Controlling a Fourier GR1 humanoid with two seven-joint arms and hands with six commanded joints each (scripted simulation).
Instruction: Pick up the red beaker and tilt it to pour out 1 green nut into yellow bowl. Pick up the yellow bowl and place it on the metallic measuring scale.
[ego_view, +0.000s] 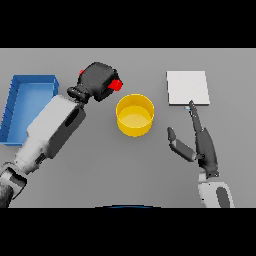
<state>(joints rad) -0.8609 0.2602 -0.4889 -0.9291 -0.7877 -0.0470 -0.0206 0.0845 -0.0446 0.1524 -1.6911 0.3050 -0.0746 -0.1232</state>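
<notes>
The left hand (99, 80) is clamped around the red beaker (116, 84), at ten o'clock from the yellow bowl (135, 115). Tip slowly over the bowl's rim so one nut drops. The right hand (202, 142) rests with fingers spread at five o'clock, fingertips at the scale (187, 88).

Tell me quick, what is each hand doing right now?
Left hand: closed around the red beaker, beside the yellow bowl.
Right hand: open, holding nothing, fingers straight.
</notes>
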